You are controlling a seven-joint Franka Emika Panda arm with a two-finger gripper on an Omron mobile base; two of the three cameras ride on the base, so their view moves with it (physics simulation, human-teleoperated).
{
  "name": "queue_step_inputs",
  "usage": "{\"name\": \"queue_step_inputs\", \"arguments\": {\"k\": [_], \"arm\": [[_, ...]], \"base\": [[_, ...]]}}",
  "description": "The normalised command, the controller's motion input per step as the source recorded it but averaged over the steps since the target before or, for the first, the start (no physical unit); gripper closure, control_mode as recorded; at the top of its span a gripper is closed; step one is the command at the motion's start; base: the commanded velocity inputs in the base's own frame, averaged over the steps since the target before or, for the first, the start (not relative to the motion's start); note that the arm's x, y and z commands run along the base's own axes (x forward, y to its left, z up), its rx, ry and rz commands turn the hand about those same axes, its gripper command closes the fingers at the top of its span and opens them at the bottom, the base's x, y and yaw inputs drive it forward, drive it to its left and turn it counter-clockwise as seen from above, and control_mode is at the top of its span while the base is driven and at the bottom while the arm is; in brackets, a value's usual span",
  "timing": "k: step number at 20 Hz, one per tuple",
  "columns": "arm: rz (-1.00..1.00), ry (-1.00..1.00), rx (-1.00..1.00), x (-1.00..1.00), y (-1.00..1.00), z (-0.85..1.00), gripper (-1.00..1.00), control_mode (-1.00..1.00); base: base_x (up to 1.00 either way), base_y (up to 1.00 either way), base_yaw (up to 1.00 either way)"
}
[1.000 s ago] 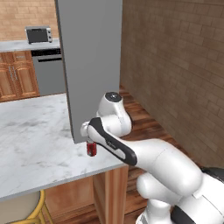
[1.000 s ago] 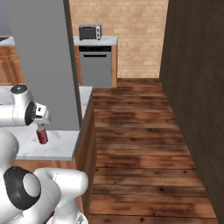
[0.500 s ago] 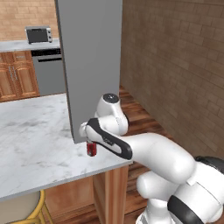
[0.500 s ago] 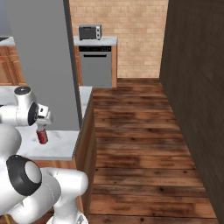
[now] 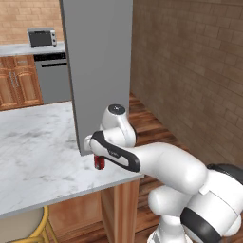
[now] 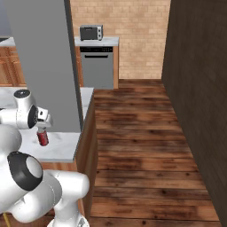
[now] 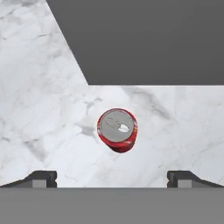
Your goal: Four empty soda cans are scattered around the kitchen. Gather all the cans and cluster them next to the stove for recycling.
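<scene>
**Pincer poised wide over a can on the marble desk**

The white, grey-veined marble desk [image 5: 38, 156] stands on a solid wooden base beside a tall flat grey pillar [image 5: 97, 71] that rises from it. Past its end lies a dark wooden plank floor [image 6: 137, 146], walled by brown brick on one side. At the far end of the room a steel dishwasher front [image 6: 98, 66] sits under a pale counter, with a small steel toaster oven with a dark window [image 6: 91, 32] on top and wooden cabinet doors [image 5: 19, 85] beside it.

The small red cylindrical soda can with a silver top [image 7: 117, 129] stands upright on the marble, close to the foot of the pillar and near the desk's outer corner. The pincer [image 7: 112, 177] hangs straight above it, its two dark finger tips [image 7: 41, 177] spread wide, one to each side of the can and not touching it.

From the left base camera the white arm covers much of the can [image 5: 99, 162], leaving just its red side visible below the wrist. From the right base camera the can [image 6: 42, 136] shows beneath the hand, whose fingers are hard to make out. A round yellow-framed stool [image 5: 23, 228] is cut off at the picture's lower edge.

The can stands close to the desk's front edge, with open marble stretching away to the left.
</scene>
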Motion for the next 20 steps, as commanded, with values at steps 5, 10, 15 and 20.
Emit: {"name": "queue_step_inputs", "arguments": {"k": [5,10,15,20], "arm": [[0.00,0.00,0.00,0.01,0.00,-0.07,-1.00,-1.00],[0.00,0.01,0.00,0.10,0.00,-0.10,-1.00,-1.00],[0.00,0.00,0.00,0.09,0.00,-0.08,-1.00,-1.00],[0.00,0.00,0.00,0.11,0.00,-0.08,-1.00,-1.00]], "base": [[0.00,0.00,0.00],[0.00,0.00,0.00],[0.00,0.00,0.00],[0.00,0.00,0.00]]}}
